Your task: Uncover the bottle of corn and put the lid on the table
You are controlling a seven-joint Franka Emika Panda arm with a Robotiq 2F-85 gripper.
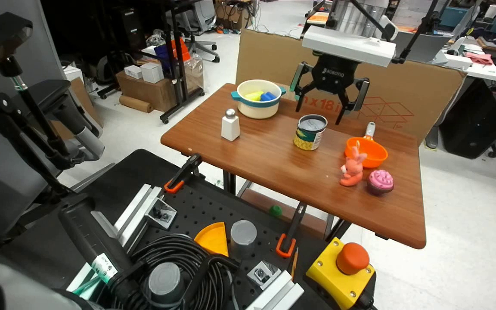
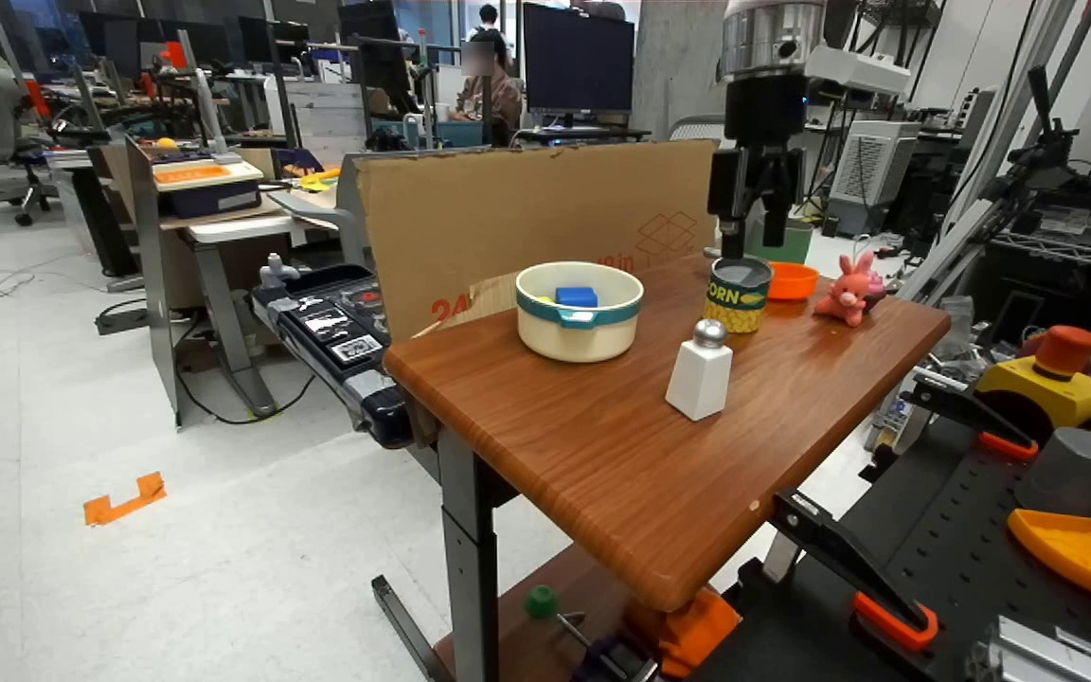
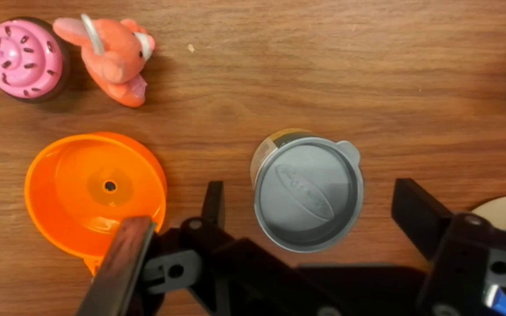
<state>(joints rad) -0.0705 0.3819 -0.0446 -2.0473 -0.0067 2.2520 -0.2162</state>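
On the left in my wrist view is an orange pan (image 3: pixel 90 184). Next, the corn jar (image 3: pixel 265 152) stands straight up on the tabletop (image 3: pixel 226 87), under my wide-spread jaws. Its lid (image 3: pixel 308 197) is on, tab (image 3: pixel 349 152) pointing top right, round and grey.

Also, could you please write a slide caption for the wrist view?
Open gripper above the corn can, grey lid in place, with a toy rabbit and cupcake on the wooden table.
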